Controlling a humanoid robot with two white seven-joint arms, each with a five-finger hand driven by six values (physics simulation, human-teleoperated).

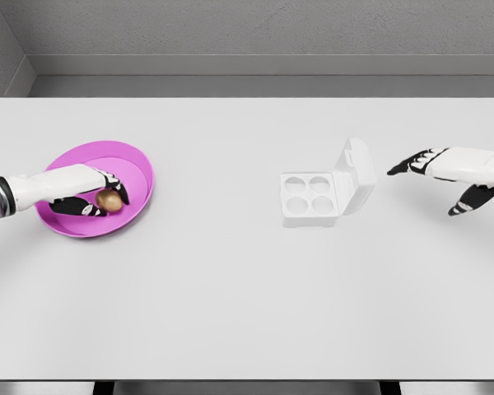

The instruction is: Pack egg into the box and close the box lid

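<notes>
- Left hand (90, 196) curls round brown oval egg (109, 200) in round pink bowl (136, 169).
- White 4-cup box (313, 197), lid (356, 174) up.
- Right hand (445, 177) spread, holding nothing.

We see a white table (230, 296) spanning nearly the whole view, its far edge meeting a grey wall. On its left part lies a pink bowl (136, 164), and right of the middle, well apart from it, sits a white box (313, 197) with four round cups. Its lid (356, 174) stands raised on the right side.
</notes>
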